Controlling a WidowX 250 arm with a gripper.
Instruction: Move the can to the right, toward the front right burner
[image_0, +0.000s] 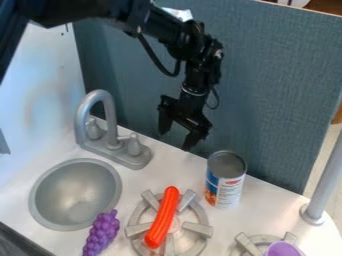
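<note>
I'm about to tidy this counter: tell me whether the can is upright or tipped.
Upright: the can stands on the counter, its round metal end facing up.

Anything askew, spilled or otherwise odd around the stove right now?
No spill or damage shows, and the can stands upright. One oddity: the orange-red sausage lies directly across the burner grate, with no pan under it.

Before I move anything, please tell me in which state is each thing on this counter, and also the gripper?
Gripper: open, fingers apart, holding nothing, above the counter to the left of the can.
Can: upright; whether its top is sealed, I cannot tell.
Red sausage: lying across the burner.
Purple grapes: lying beside the sink.
Faucet: upright, no water visible.
</note>
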